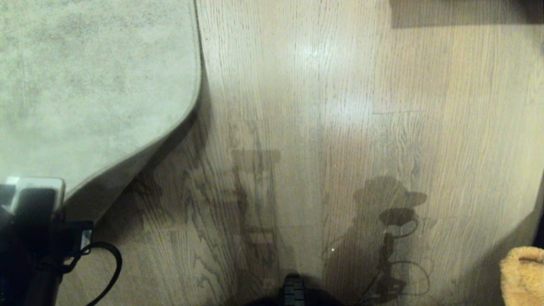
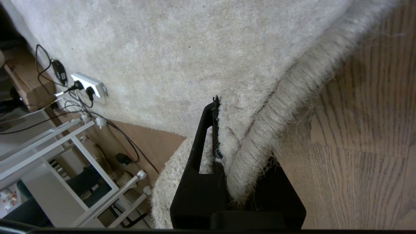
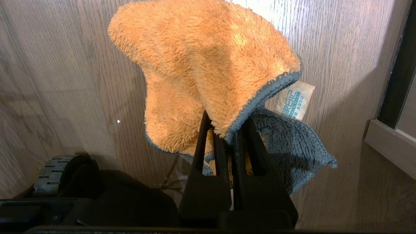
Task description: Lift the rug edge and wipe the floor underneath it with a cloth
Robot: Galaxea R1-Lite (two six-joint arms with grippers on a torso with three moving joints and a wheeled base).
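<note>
The mottled grey-beige rug covers the upper left of the head view. Its rug edge curves up off the floor and casts a shadow under it. My left arm is at the lower left, at that raised corner. In the left wrist view my left gripper is shut on the rug edge; the pile hides one finger. My right gripper is shut on the fluffy orange cloth, which has a blue-grey back and a small tag. The cloth hangs at the lower right.
A white power strip with cables lies at the rug's far side, next to a white metal frame. My base's wheel shows at the bottom centre. Dark furniture stands at the far right, and a baseboard runs beside the cloth.
</note>
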